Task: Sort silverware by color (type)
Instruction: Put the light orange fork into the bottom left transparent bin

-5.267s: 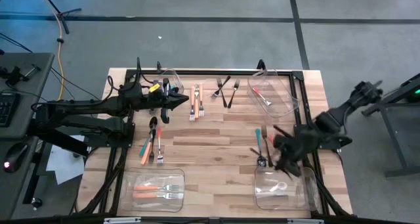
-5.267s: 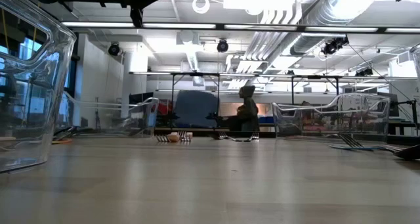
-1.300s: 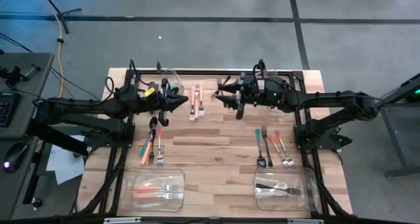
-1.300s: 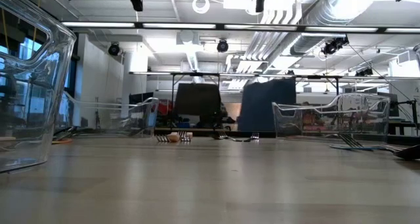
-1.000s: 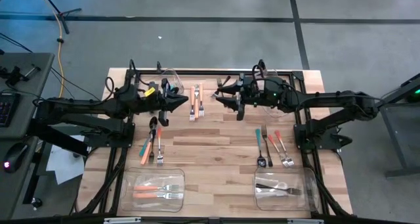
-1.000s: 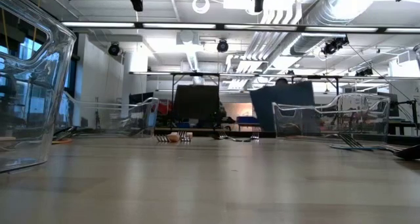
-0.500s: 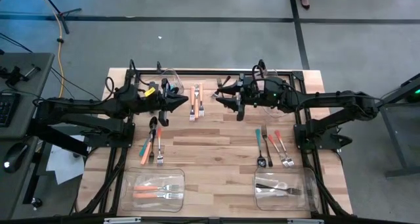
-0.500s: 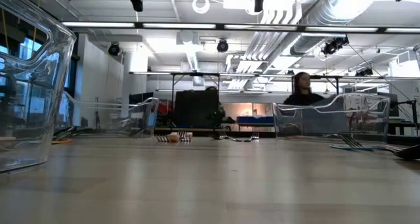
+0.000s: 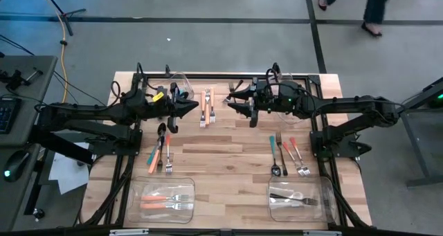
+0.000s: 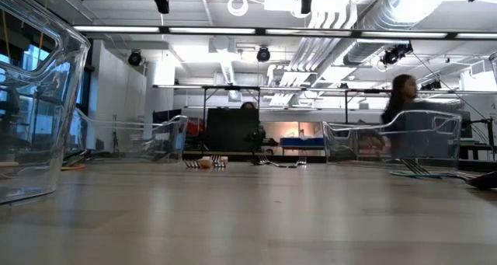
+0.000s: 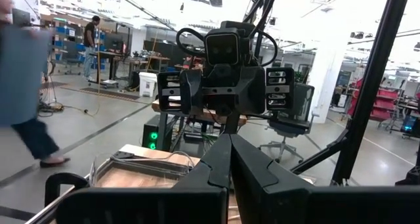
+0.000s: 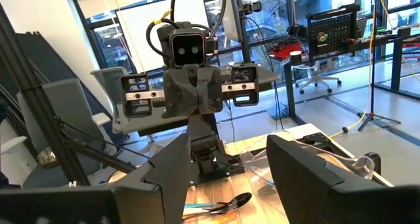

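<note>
The silverware lies scattered over the counter: a cluster at the right, a mixed group at the left, orange forks near the far edge, and dark forks just beside the right gripper. Some pieces already sit in the near bins. The right gripper hovers over the far middle, its jaws standing well apart and empty. The left gripper faces it from the left, jaws pressed together with nothing between them. The pieces look light, stiff and thin, probably slippery; lying flat, each seems best pinched across the handle's middle, though their thickness is hard to judge from above.
</note>
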